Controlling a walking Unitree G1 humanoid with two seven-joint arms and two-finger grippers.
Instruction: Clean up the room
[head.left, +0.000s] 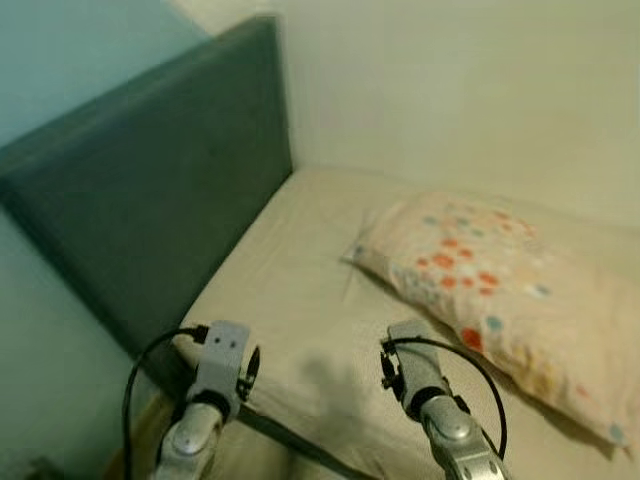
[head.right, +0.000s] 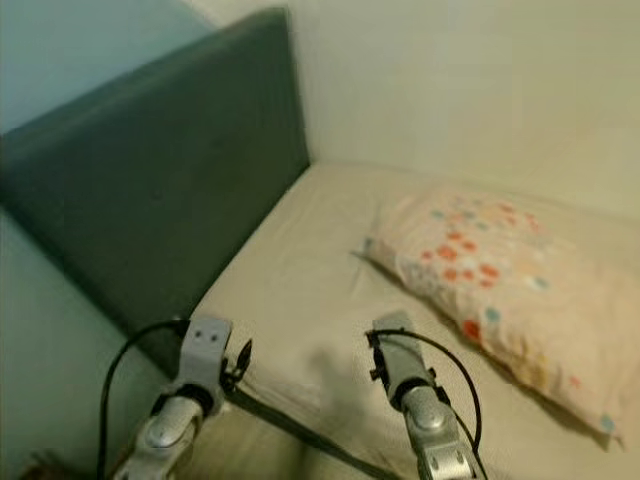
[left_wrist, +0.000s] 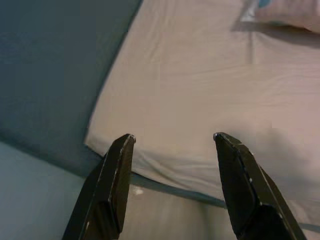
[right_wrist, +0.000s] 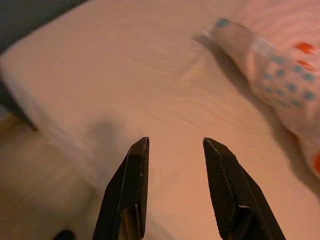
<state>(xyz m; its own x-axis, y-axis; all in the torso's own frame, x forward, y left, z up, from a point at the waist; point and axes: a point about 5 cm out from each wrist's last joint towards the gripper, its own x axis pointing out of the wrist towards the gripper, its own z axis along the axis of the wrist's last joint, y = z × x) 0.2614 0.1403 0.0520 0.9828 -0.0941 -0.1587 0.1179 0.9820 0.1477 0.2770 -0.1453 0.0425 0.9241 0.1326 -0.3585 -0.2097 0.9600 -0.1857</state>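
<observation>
One pillow (head.left: 495, 290) is all there is to tidy on this bed, as far as I can see from where I stand, and it will be an easy thing to shift: soft, light, stuffed loosely enough that it sags and folds wherever it is pinched. I'd guess a grip in the middle would only gather cloth and let the bulk droop, so the near corner (right_wrist: 225, 27), the one pointing toward the headboard (head.left: 160, 190), looks the better place to take hold, or a long edge where the seam gives the fingers something firmer. The cover shouldn't be slippery (it looks like ordinary cotton).

It is pale cream, printed with scattered dots in orange, red and blue-grey, plump in the centre and flattened toward the corners. It lies askew on the beige sheet (head.left: 300, 300), on the robot's right side of the mattress, near the wall and well clear of the dark teal headboard.

Both arms are raised over the near edge of the bed. The left gripper (left_wrist: 172, 142) hangs over the mattress corner with its fingers spread wide and nothing between them; the right gripper (right_wrist: 172, 145) hovers over bare sheet, fingers parted too, short of the pillow.
</observation>
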